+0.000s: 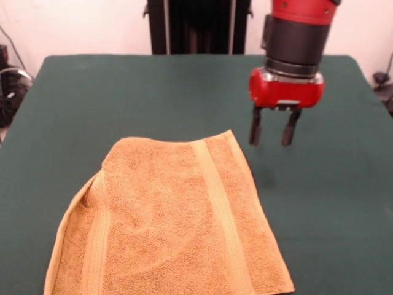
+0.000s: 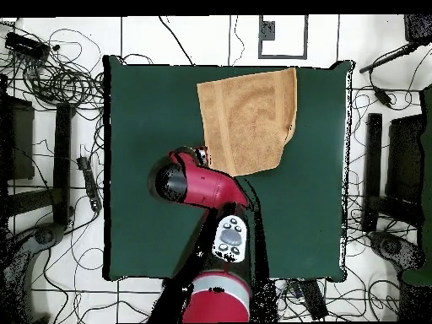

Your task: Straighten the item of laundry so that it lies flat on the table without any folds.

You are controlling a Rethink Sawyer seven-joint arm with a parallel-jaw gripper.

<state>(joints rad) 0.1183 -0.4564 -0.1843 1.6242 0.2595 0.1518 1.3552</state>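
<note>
The golden-orange towel [image 1: 169, 224] lies on the near half of the green desk [image 1: 123, 92] in the front view, reaching the picture's bottom edge, mostly spread out but with its left side folded over along a ribbed band. The gripper [image 1: 270, 132] hangs open and empty over bare felt just right of the towel's far right corner, its two dark fingers [image 1: 255, 132] apart and pointing down. From overhead the red arm [image 2: 202, 186] covers it, beside the towel's corner.

Golden-orange towel [image 1: 178, 221] with ribbed bands, dark green table [image 1: 123, 92], red and black arm [image 1: 295, 43]
</note>
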